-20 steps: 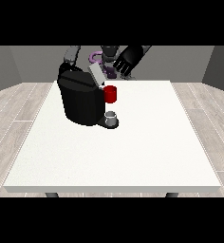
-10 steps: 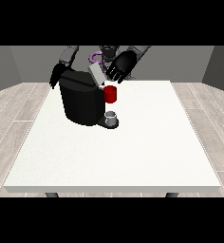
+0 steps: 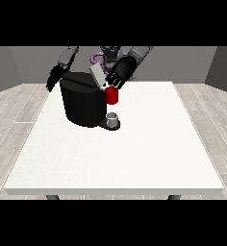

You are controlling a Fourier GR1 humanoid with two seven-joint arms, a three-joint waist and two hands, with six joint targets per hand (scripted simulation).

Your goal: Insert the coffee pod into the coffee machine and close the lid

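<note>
Standing on the white table point(image 3: 134, 158), the black coffee machine point(image 3: 84, 103) is showing a small grey cup point(image 3: 113, 118) at its base and a red part point(image 3: 112, 95) above. Its grey lid point(image 3: 97, 76) is tilting upward. The hand at the view's right point(image 3: 120, 72) is hovering beside the lid, its fingers spread and holding nothing. The hand at the view's left point(image 3: 54, 78) is hanging behind the machine with its finger state impossible to tell. The coffee pod cannot be made out.

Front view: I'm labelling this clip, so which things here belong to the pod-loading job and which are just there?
Part of the job:
coffee machine
its raised lid
hand at the view's right, at the lid
red part on the machine's front, possibly the pod

Just there:
small grey cup under the spout
white table
</note>
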